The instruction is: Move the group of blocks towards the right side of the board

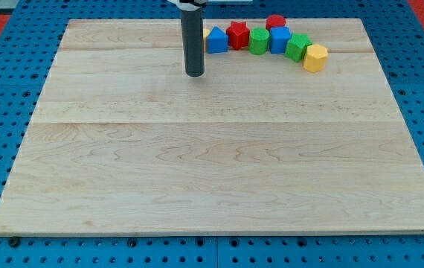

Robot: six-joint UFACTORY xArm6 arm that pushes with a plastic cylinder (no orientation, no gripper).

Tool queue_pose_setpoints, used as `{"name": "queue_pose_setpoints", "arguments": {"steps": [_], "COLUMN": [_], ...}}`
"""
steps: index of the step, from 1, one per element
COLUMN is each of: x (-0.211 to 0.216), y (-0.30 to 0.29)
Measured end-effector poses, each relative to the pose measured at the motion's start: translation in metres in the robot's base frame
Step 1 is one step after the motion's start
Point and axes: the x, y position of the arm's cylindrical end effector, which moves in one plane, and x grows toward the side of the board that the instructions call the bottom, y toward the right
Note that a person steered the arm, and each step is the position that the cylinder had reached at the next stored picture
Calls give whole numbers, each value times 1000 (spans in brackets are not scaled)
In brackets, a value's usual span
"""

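Camera view: my tip point(195, 74), smooth dark rod without fingers, left of blue block point(216, 41), on wooden board point(197, 164).

Pale, smooth wooden board point(219, 164); glossy plastic-looking yellow block point(315, 57).

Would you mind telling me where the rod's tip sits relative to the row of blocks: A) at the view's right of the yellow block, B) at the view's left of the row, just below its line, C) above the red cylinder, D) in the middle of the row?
B: my tip rests on the board left of the blue block, slightly below the row.
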Motion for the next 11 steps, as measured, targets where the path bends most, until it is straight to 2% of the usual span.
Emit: {"name": "queue_pose_setpoints", "arguments": {"steps": [4, 6, 8, 9, 10, 11], "x": [0, 10, -72, -95, -75, -75], "y": [3, -17, -60, -51, 46, 100]}}
